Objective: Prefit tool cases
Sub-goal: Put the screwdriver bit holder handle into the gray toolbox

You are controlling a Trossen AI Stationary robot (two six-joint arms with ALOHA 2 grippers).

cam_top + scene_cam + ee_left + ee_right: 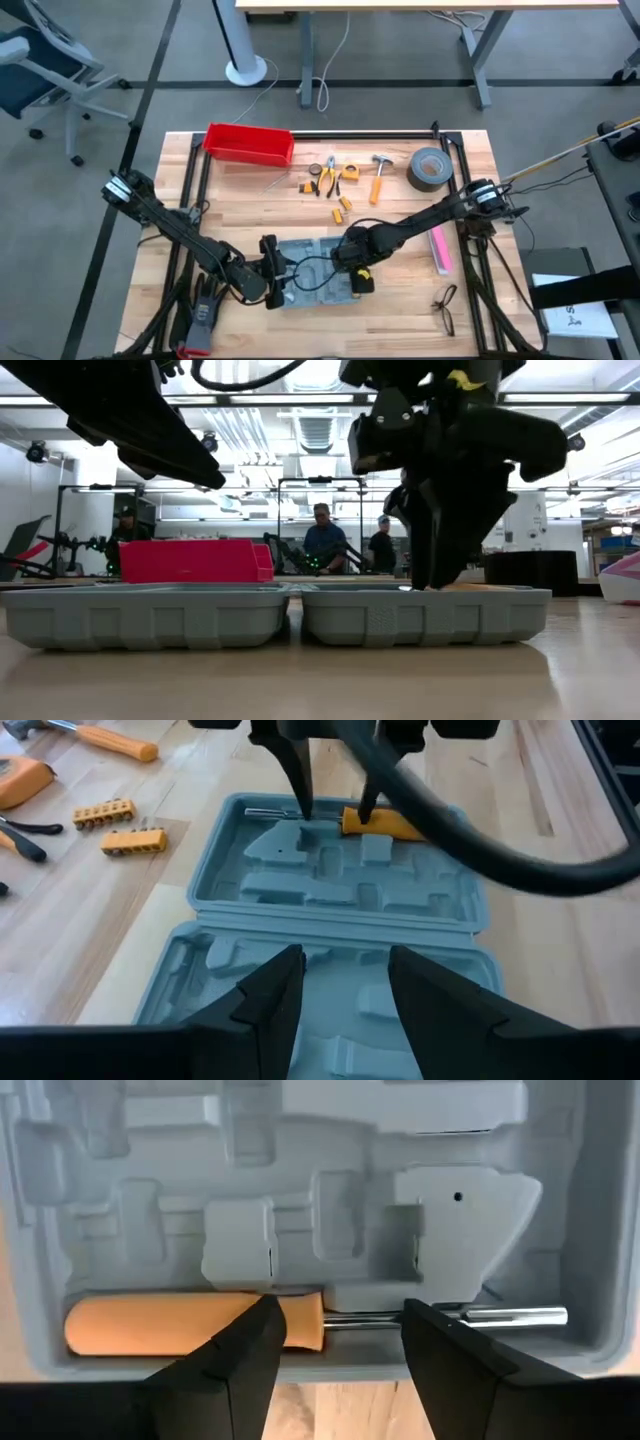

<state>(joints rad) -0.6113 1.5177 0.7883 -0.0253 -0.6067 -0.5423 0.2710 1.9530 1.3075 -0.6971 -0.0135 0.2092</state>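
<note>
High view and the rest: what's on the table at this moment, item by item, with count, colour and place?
case: one, grey-blue, open flat, front centre
screwdriver: one, orange handle, lying in a slot of the case
bin: one, red, back left
hammer: one, orange handle, back centre
tape roll: one, dark grey, back right
pliers: one, orange grips, back centre
bit holders: two, yellow, beside the case
glasses: one, dark, front right
pink item: one, right of the case
gloves: dark, front left
left pincer: open, above the case
right pincer: open, straddling the screwdriver
</note>
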